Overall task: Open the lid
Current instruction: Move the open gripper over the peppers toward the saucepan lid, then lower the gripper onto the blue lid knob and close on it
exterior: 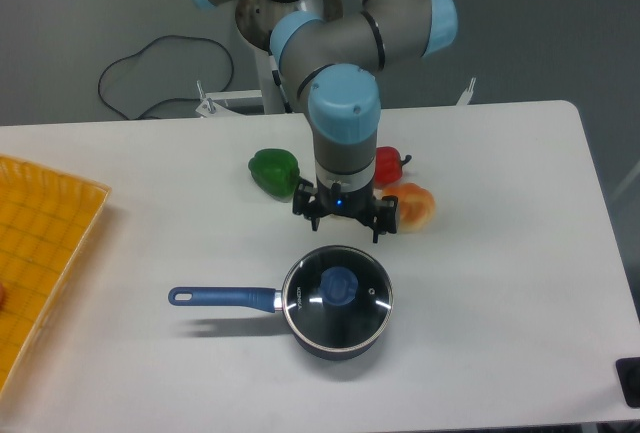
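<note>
Fixed camera, looking down on a white desk (500, 293). Near the front middle, a dark saucepan (337, 303) with a blue handle (222, 298) pointing left. On top of it, seated flat and closed, the lid (338, 293): clear glass, shiny metal rim, blue knob (337, 285) at the centre.

Just behind the saucepan, above its far rim, the claw (343, 219) at the end of a grey and light-blue arm (345, 103), pointing straight down. Not touching the lid or knob; a gap of bare desk visible between them. Empty, nothing between the fingers. Dark prongs spread to both sides at the wrist, the fingers wide apart.

Behind the claw, a row of food on the desk: a green pepper (274, 172) to the left, a red pepper (390, 165) partly hidden by the arm, an orange-tinted bread roll (415, 206) to the right.

At the left edge, part of a yellow gridded tray (45, 253). Beyond the desk, a black cable (135, 73) looping on the grey floor beside the arm's base.
</note>
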Available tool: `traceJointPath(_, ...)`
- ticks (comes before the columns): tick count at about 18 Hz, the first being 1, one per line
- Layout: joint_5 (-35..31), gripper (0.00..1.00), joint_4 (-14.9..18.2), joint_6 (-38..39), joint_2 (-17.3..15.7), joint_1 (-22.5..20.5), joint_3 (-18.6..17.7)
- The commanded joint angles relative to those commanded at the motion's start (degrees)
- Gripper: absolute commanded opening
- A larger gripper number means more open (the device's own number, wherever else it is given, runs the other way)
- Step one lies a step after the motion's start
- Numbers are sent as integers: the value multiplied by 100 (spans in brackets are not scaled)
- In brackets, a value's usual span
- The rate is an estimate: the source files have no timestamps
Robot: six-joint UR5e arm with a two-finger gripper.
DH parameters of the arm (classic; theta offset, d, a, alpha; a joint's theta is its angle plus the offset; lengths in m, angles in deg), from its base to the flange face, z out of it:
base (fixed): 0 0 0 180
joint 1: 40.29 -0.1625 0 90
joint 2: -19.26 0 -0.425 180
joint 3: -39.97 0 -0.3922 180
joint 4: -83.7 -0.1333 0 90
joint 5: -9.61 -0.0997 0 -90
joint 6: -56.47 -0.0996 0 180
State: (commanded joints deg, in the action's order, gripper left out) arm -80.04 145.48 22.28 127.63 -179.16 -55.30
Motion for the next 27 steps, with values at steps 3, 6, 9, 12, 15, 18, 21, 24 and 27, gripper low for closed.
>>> traceJointPath(3,-9,100,26,18,88,27,149)
traceJointPath(6,-26,100,61,26,184,71,246)
traceJointPath(9,-18,100,70,35,264,79,290)
traceJointPath(12,-26,100,289,35,369,97,439)
traceJointPath(15,-26,100,439,167,466,106,615)
traceJointPath(18,-26,100,448,246,519,115,668)
traceJointPath(21,-26,100,492,290,650,141,861)
traceJointPath(24,-26,100,554,290,791,150,1028)
traceJointPath(27,-44,100,545,290,853,150,1064)
